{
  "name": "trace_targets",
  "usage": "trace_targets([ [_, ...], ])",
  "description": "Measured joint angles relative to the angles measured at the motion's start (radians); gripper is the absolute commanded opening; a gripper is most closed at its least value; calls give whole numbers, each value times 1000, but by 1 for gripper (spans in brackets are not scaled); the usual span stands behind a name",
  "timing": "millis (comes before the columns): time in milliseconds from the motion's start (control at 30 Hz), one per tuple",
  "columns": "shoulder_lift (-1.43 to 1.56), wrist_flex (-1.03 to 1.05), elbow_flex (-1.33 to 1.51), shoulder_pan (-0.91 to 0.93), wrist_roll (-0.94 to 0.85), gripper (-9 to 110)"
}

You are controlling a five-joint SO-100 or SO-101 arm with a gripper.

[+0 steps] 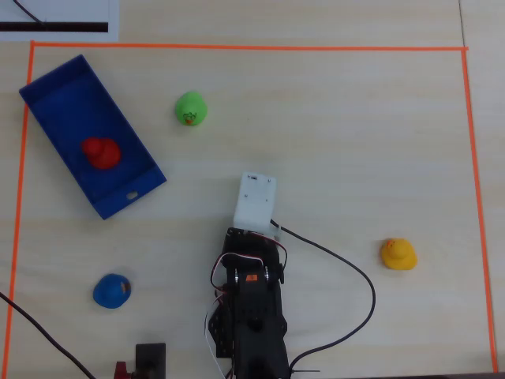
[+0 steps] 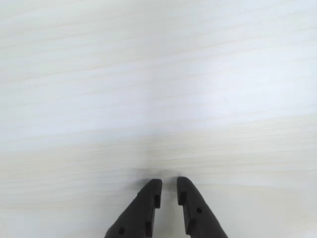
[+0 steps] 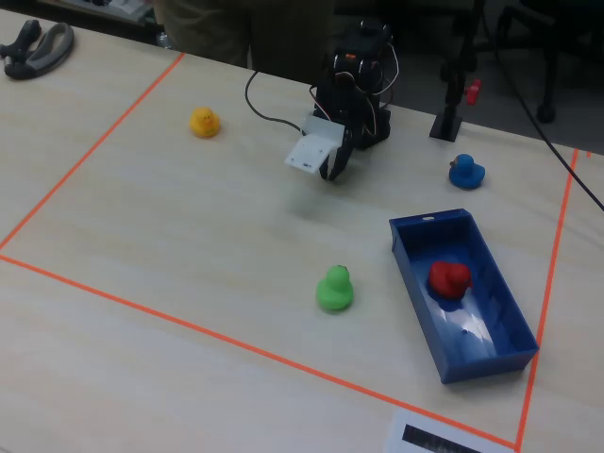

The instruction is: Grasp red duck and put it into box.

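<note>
Sitting inside the box (image 1: 57, 103), the red duck (image 1: 102, 152) rests on the blue floor, nearer the short wall that has the small hole; in the fixed view the same red duck (image 3: 449, 279) lies about midway along the box (image 3: 493, 351), apart from its walls. The box stands at a slant in the upper left of the overhead view, within the orange tape (image 1: 252, 48) that frames the work area on the pale wooden table (image 1: 355, 142).

The gripper (image 2: 168, 191) is nothing like near the box: the arm (image 1: 251, 316) is folded back at the bottom middle of the overhead view, with its white camera housing (image 1: 255, 200) pointing out over bare table. In the wrist view the two dark fingers (image 2: 143, 210) hang above bare wood, nearly together with only a narrow slit between the tips and nothing held.

A green duck (image 1: 190, 108) sits just to the right of the box in the overhead view, a blue duck (image 1: 111, 290) below the box, and a yellow duck (image 1: 398, 253) well off to the right of the arm.
</note>
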Motion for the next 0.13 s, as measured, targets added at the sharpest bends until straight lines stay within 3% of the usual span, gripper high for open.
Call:
trace_targets([
  [133, 0, 0, 0, 0, 0, 1],
])
